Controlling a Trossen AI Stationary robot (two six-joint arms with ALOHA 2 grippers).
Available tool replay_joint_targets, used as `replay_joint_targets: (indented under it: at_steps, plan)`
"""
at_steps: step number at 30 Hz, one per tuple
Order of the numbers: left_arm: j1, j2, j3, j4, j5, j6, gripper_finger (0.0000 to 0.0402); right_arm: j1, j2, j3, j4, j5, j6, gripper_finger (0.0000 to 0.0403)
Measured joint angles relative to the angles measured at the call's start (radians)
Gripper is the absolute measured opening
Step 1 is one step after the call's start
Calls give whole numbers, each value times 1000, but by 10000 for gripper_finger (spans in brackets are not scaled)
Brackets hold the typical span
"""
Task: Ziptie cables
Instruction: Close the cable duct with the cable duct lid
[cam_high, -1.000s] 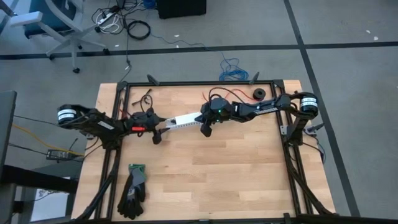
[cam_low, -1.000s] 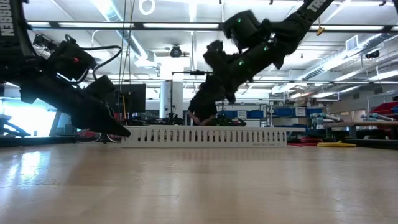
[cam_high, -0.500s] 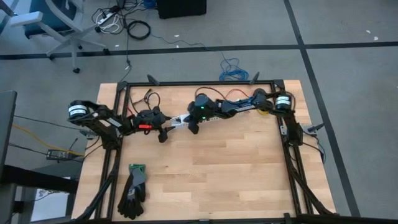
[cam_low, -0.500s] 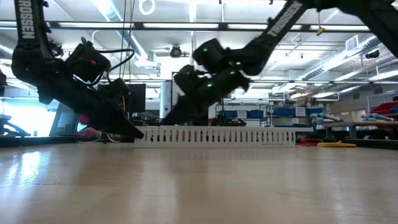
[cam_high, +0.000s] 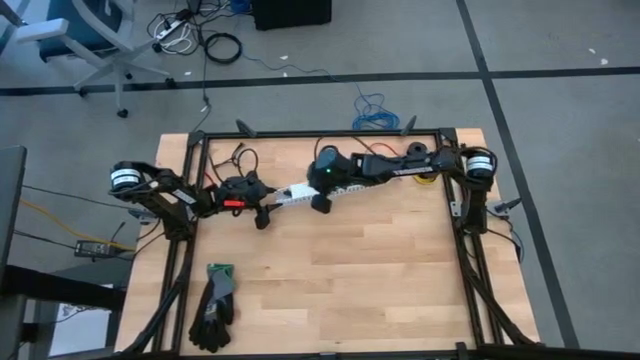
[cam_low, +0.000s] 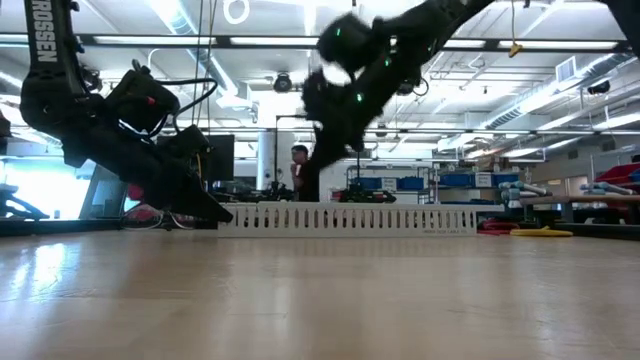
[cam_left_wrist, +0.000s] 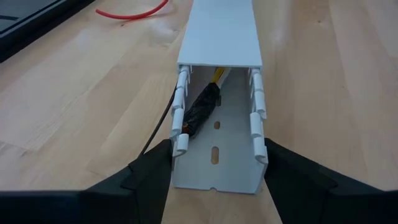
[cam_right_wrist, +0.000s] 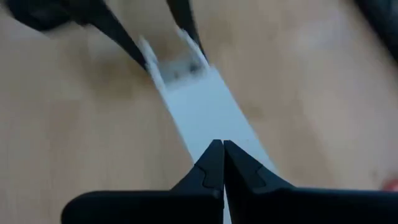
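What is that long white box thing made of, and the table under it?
The white channel looks like smooth matte plastic: thin, even walls cut into slotted tabs and a flat snap-on lid. The table looks like light wood, likely butcher block: pale planks with visible grain and a slight sheen.

Left pincer low at table, fingers spread wide. Right pincer raised above, fingers pressed together.

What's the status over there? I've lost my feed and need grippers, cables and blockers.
Left gripper clamped on white channel end. Right gripper shut, raised above channel. Cables inside channel, mostly under its cover. No ziptie visible.
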Motion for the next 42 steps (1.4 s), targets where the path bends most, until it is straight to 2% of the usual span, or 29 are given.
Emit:
replay_joint_targets:
  at_steps: [2,4,6,9,11,16,24,30,35,42]
  plan:
    - [0,0,-1,3,-1,0,243,-19,43,1,-18,-36,42,0]
    - [0,0,0,7,-2,0,243,-33,137,7,89,-180,70,0]
    - [0,1,-1,14,-1,0,243,-39,248,75,221,-294,95,0]
    - [0,1,0,16,-2,0,243,-19,365,209,274,-313,61,0]
    - [0,1,1,13,0,1,243,-5,384,263,268,-298,17,0]
    - [0,0,6,-2,5,0,243,27,290,262,204,-171,-93,0]
    - [0,0,8,-3,6,-32,245,32,107,116,127,-150,-99,0]
    - [0,0,8,-9,7,-33,275,17,-25,-65,154,-81,-28,0]
    - [0,1,15,-14,8,-29,310,8,-144,-215,260,-26,39,0]
    - [0,15,70,-17,8,54,325,5,-187,-318,303,11,95,0]
